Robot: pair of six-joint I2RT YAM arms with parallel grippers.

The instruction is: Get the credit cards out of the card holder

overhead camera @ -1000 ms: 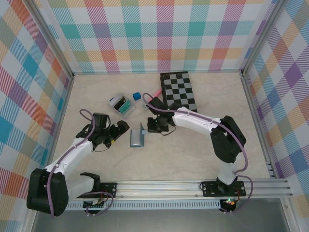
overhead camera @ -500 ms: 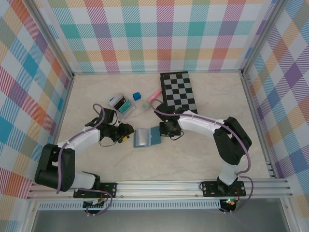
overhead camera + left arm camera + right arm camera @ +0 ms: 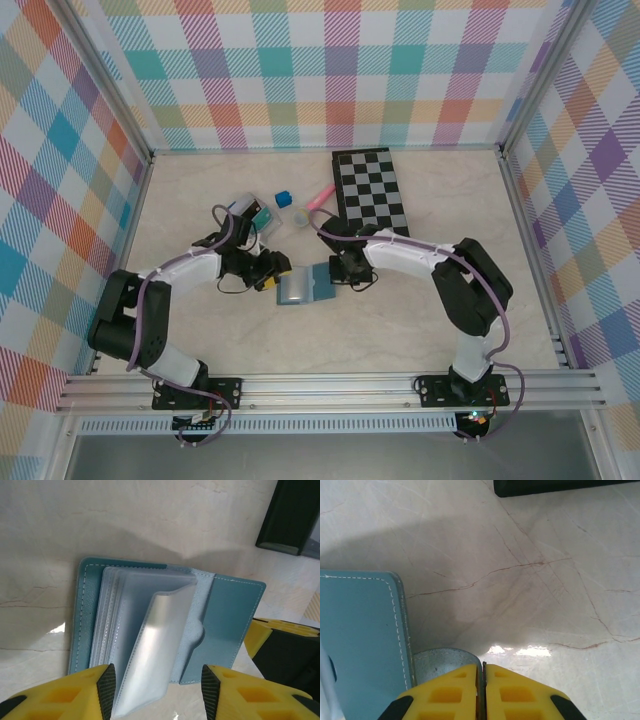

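Card holder (image 3: 303,288) lies open, inside up, on the table (image 3: 420,330), about mid-table and slightly left of centre, between the two arms. It's well nearer than the chessboard (image 3: 370,190), which sits far and to the right. Left gripper (image 3: 272,274) is at the holder's left edge. In the left wrist view its jaws are roughly half open, w/ one clear plastic sleeve (image 3: 155,650) lifted off the stack and curling up between the fingers (image 3: 106,687). The sleeve's edge is right by the left pad, but there's a gap to the right pad, so no firm pinch on it. Can't tell whether any credit cards are inside the sleeves, as they look frosted. Right gripper (image 3: 483,680) is pinched tight, tips together w/ the holder's grey speckled rounded tab between them. It sits low at the table, just beside the right edge of the holder's teal cover. Beyond the holder is a clear box w/ teal contents (image 3: 252,213), a blue cube (image 3: 283,198) and a pink item (image 3: 320,194), all apart from the holder.
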